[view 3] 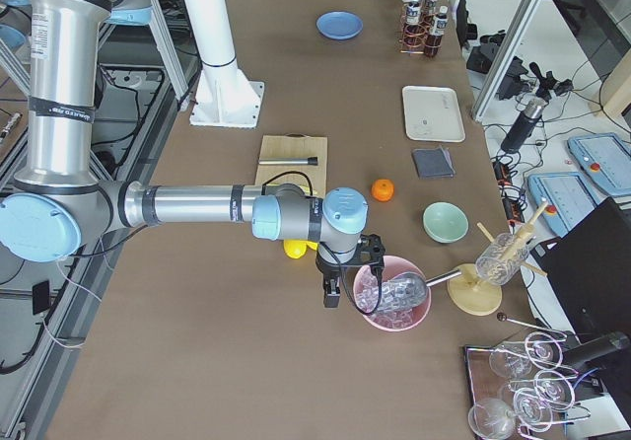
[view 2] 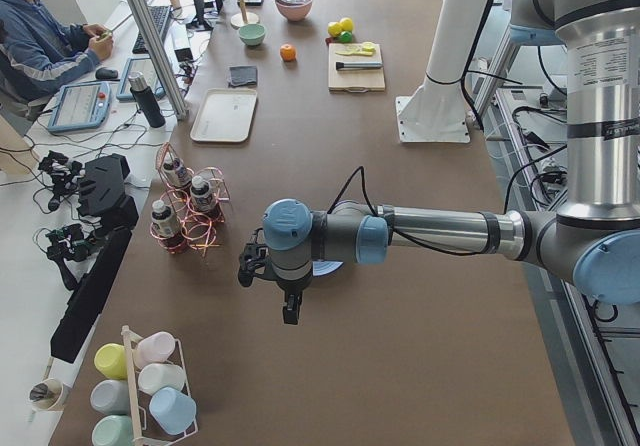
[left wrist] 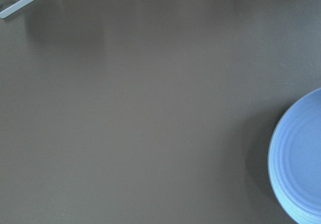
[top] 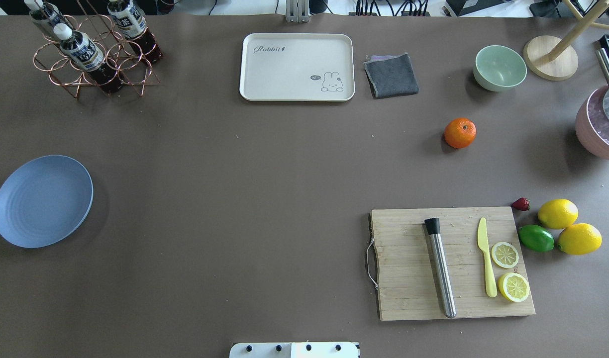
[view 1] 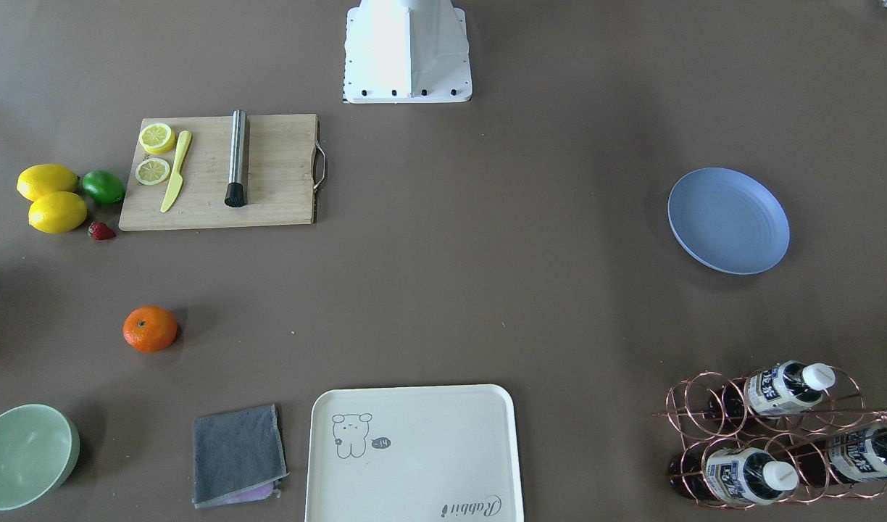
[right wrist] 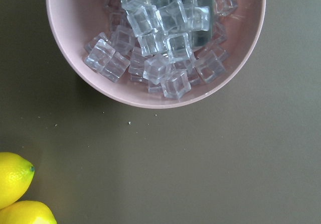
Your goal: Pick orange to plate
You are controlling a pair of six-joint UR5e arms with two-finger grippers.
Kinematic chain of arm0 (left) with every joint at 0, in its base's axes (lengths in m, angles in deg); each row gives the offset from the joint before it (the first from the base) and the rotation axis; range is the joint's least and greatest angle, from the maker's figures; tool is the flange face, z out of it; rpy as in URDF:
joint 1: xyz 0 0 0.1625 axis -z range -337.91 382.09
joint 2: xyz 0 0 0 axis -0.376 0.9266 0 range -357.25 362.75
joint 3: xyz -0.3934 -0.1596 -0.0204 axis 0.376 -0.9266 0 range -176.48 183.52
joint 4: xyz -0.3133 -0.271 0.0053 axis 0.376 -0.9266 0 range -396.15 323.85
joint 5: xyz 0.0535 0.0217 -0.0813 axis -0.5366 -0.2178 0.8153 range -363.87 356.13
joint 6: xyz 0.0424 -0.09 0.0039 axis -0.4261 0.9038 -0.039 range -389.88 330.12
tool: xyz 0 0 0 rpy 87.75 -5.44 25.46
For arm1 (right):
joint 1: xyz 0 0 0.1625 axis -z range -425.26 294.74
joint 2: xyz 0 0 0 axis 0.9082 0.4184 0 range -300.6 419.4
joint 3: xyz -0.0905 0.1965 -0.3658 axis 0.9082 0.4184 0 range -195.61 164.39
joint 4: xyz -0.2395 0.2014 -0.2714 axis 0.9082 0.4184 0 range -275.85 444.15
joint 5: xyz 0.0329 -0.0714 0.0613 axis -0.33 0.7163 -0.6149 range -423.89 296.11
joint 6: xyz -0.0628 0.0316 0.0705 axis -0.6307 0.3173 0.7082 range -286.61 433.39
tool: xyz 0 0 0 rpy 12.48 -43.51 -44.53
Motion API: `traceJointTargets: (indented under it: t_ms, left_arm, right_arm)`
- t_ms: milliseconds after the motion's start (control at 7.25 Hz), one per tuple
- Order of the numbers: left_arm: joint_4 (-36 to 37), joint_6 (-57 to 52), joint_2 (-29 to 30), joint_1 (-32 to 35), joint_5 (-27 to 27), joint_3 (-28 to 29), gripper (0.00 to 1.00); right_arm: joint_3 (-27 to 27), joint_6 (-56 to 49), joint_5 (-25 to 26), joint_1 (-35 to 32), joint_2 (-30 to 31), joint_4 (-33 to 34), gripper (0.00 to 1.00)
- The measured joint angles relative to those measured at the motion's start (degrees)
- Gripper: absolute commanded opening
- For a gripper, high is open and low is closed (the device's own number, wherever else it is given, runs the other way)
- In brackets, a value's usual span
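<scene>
The orange [view 1: 150,329] [top: 459,133] sits alone on the brown table between the cutting board and the mint bowl; it also shows small in the side views [view 2: 288,53] [view 3: 383,190]. The blue plate [view 1: 728,220] [top: 43,200] [view 3: 339,25] lies bare at the opposite end, its edge at the lower right of the left wrist view [left wrist: 301,158]. My left gripper [view 2: 291,306] hangs over the table near the plate. My right gripper [view 3: 332,292] hangs beside the pink ice bowl, well away from the orange. Whether either is open or shut, I cannot tell.
A wooden cutting board [top: 451,263] holds a steel muddler, a yellow knife and lemon slices; two lemons [top: 558,214], a lime [top: 536,238] and a strawberry lie beside it. A cream tray [top: 297,67], grey cloth [top: 391,75], mint bowl [top: 500,67], bottle rack [top: 93,49] and pink ice bowl [right wrist: 155,43] line the edges.
</scene>
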Motion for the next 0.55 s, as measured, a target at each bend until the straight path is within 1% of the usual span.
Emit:
traceJointTargets:
  t_ms: [552]
  left_arm:
    - [0.0,0.1,0.4,0.3,0.0,-0.3,0.98]
  right_arm:
    - [-0.1,0.0,0.0,0.0,0.0,0.0,1.0]
